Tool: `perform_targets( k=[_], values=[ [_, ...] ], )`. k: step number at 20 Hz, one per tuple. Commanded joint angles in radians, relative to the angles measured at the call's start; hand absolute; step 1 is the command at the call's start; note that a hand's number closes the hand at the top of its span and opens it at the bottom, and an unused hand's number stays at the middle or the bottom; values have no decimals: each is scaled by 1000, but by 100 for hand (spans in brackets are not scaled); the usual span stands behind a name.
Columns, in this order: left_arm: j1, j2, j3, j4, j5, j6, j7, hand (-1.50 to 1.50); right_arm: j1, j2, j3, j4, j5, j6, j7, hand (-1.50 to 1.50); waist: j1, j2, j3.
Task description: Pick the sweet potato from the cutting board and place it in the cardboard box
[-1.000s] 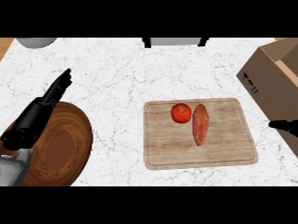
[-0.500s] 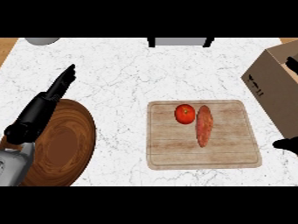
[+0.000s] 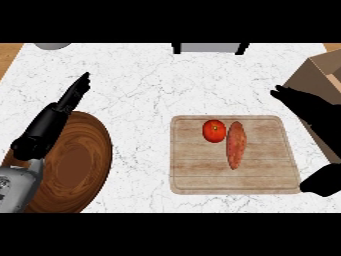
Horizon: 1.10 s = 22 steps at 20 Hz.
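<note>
2 things lay on the cutting board [image 3: 232, 180], a little right of the counter's [image 3: 151, 90] middle: sweet potato [image 3: 236, 145], lengthwise toward the board's far edge, untouched, with a tomato [image 3: 214, 131] just beside it on the left. Right hand [image 3: 313, 112] hovered off the board's right edge, fingers straight, holding nothing, in front of the cardboard box [image 3: 335, 75] at the counter's far right corner. Left hand [image 3: 58, 112] rested open, fingers straight, over a wooden bowl [image 3: 81, 165] near the left edge. Judged as the approach step; next called for coming down over the potato, clear of the tomato.
</note>
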<state>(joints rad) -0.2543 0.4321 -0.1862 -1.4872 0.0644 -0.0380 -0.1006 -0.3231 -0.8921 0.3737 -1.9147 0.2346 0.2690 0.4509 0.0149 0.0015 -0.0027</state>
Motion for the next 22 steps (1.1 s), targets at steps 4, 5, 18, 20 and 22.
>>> perform_targets(
  k=[4, 5, 18, 20, 22],
  values=[
    [-16, 3, 43, 50, -5, -34, -36, 0, -156, 194, 185, 5, 78, 147, 340, -150, -1, 0, 1],
    [-23, 9, 51, 31, 0, -42, -17, 0, -171, 201, 176, -27, 42, 200, 398, -150, -5, -2, 1],
    [37, -57, 61, -63, -66, -47, 39, 0, -135, 399, 214, 119, 248, 241, 446, -150, -11, -2, 3],
    [8, -79, 74, -25, -83, -51, 30, 0, -177, 477, 179, 172, 268, 251, 448, -150, -12, -1, 3],
    [90, -61, 82, -117, -75, -69, 38, 0, -89, 443, 194, 169, 356, 188, 361, -150, -10, -2, 3]
  ],
)
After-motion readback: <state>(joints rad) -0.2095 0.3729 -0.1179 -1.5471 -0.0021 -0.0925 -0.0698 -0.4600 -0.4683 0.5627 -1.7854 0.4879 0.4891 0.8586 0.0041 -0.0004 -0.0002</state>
